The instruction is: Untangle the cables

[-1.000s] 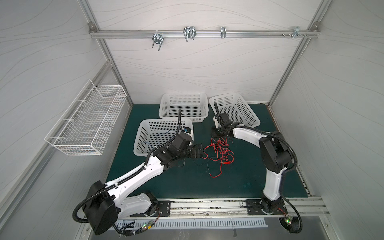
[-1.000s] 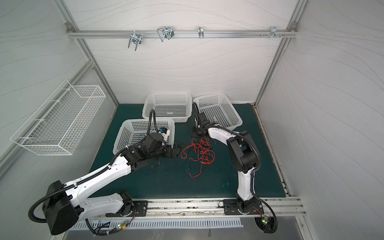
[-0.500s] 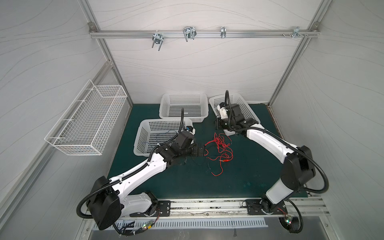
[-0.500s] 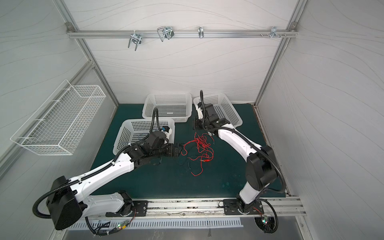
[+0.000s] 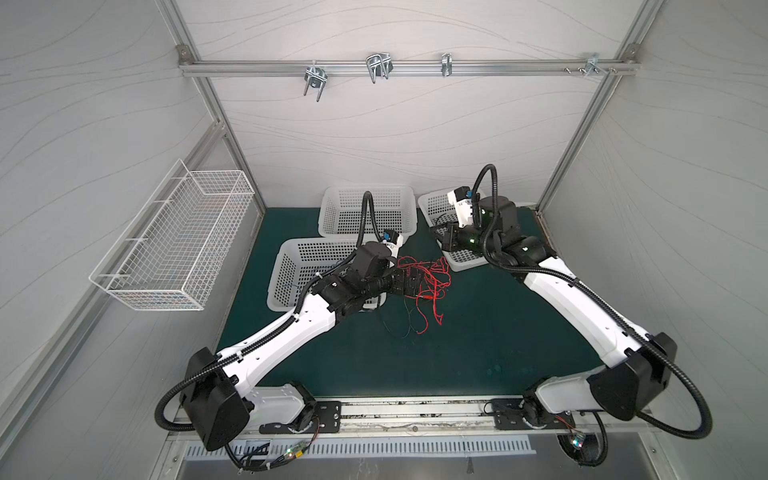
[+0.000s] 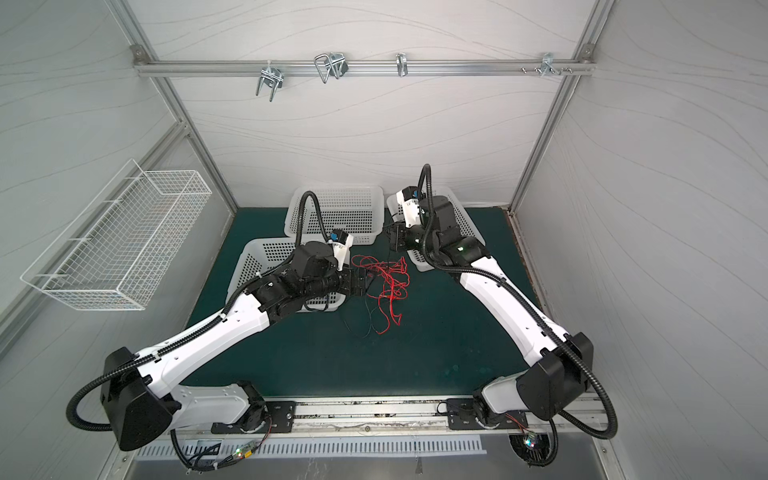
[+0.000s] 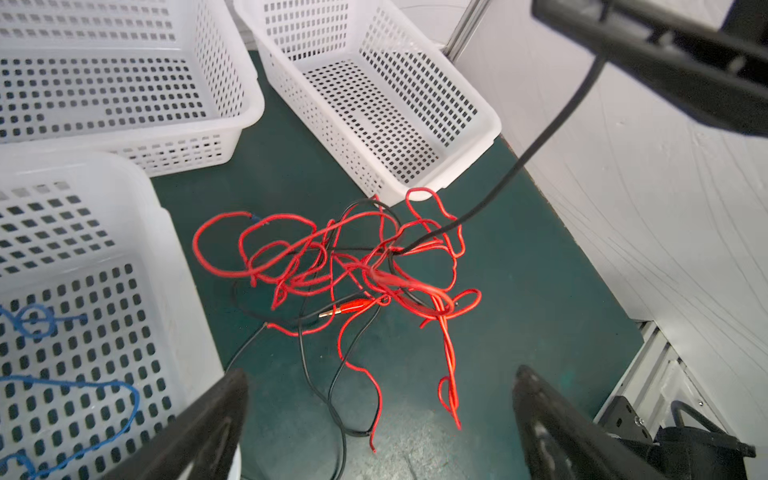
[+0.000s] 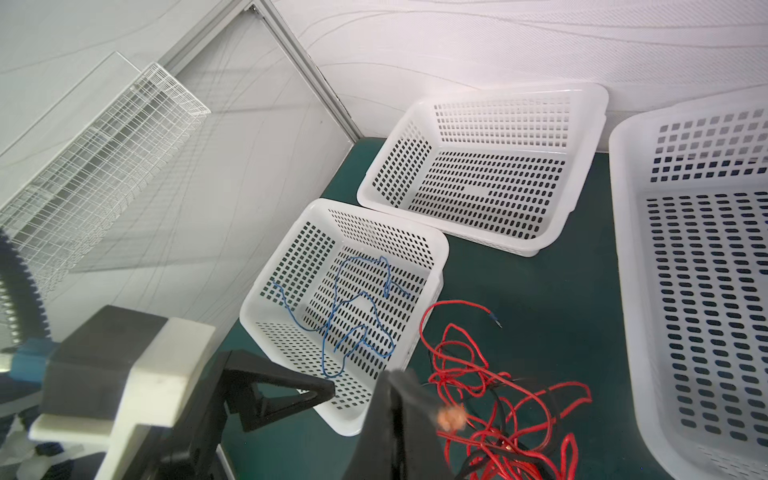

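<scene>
Cables [image 5: 424,282], red and black, lie tangled on the counter [image 5: 478,353]. Left fingers [image 7: 208,419], spread wide, hover at their 9 o'clock. Right fingers [image 7: 665,54], at 1 o'clock, pinch one black cable [image 7: 540,141] rising taut from the rest.

Both top views are looking steeply down from high at the cell's front, far off, sharing nearly the whole green mat [image 5: 478,340]. The left wrist camera is sitting close behind the left gripper [image 7: 380,374], peering between its fingers [image 7: 199,432] at the cables [image 7: 353,266] just beyond the fingertips. The right wrist camera is looking along the right gripper [image 8: 397,382]. Both wrist views are sharing that tangle and the white basket [image 8: 442,249] beyond those fingers.
</scene>
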You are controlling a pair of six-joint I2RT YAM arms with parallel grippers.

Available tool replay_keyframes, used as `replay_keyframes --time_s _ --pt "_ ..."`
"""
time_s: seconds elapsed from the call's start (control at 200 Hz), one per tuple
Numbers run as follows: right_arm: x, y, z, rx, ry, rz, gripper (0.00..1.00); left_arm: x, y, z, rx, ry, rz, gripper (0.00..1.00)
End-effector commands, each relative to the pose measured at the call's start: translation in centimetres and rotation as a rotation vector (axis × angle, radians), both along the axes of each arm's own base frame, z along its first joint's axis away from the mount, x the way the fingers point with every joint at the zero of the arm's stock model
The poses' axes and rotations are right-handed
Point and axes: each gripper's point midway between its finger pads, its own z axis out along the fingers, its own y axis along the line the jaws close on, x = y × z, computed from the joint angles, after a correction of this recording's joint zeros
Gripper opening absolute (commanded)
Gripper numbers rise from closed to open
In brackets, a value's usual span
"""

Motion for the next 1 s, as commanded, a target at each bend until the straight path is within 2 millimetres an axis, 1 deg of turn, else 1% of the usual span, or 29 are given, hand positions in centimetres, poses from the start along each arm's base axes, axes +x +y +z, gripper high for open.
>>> replay_keyframes --time_s 0.0,0.205,0.255,0.345,0.44,0.51,0.635,0.795,0.995 --pt "-1.0 0.0 1.8 0.056 -0.012 0.026 0.00 0.8 -2.1 4.6 -0.090 -0.123 -0.068 0.99" --pt "-1.2 0.2 2.0 0.086 0.005 0.033 0.00 1.4 -5.2 4.8 -0.075 -0.147 -0.134 0.98" --pt "-1.3 0.3 2.0 0.092 0.006 0.038 0.00 1.6 -6.0 4.7 -0.070 -0.153 -0.140 0.96" --pt "-1.4 0.3 2.1 0.101 0.009 0.038 0.00 2.0 -7.4 4.4 -0.065 -0.160 -0.158 0.89" --pt "-1.7 0.2 2.4 0.111 0.003 0.037 0.00 2.7 -7.9 3.8 -0.052 -0.158 -0.143 0.76" --pt "-1.9 0.0 2.6 0.116 -0.001 0.036 0.00 3.1 -8.2 3.5 -0.057 -0.158 -0.132 0.64" --pt "-2.1 -0.2 2.6 0.118 0.001 0.033 0.00 3.6 -8.7 3.4 -0.077 -0.162 -0.123 0.36" --pt "-2.2 -0.6 2.1 0.120 0.014 0.021 0.00 4.0 -9.0 3.2 -0.080 -0.154 -0.112 0.01" --pt "-2.1 -1.3 1.1 0.107 0.030 -0.008 0.00 4.2 -9.0 3.2 -0.086 -0.149 -0.097 0.00"
